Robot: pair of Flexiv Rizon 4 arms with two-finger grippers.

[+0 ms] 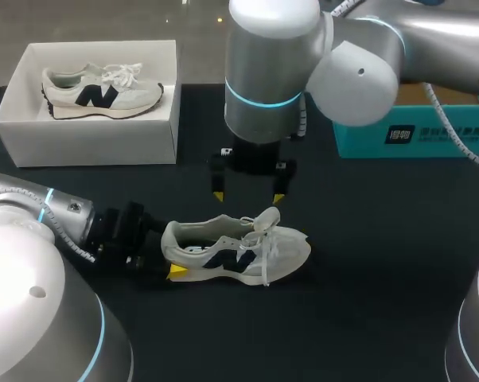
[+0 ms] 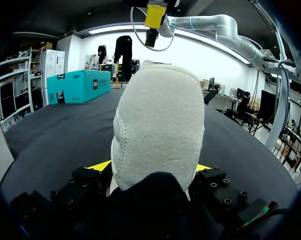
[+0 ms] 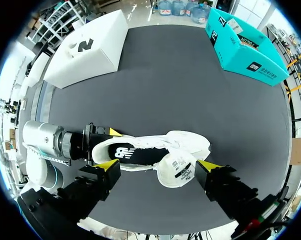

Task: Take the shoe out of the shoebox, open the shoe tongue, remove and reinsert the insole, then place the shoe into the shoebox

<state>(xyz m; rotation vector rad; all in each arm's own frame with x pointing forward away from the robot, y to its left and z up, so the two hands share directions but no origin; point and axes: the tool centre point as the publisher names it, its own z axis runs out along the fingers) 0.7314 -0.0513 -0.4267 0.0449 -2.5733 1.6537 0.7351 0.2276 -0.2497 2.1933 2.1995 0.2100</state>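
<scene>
The shoe [image 1: 247,253] rests on the table [image 1: 367,270], its heel clamped between the left gripper's [image 2: 150,167] jaws. The right gripper [image 1: 248,196] hangs just above it, jaws spread, touching nothing. The shoebox [image 1: 88,142] stands well beyond both.

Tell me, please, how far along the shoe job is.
Done: one shoe is out of the shoebox, on the table, its tongue folded open. In hand: the left gripper clamps its heel; the right gripper hangs open above. Apparently left: insole out and back, then reboxing.
</scene>
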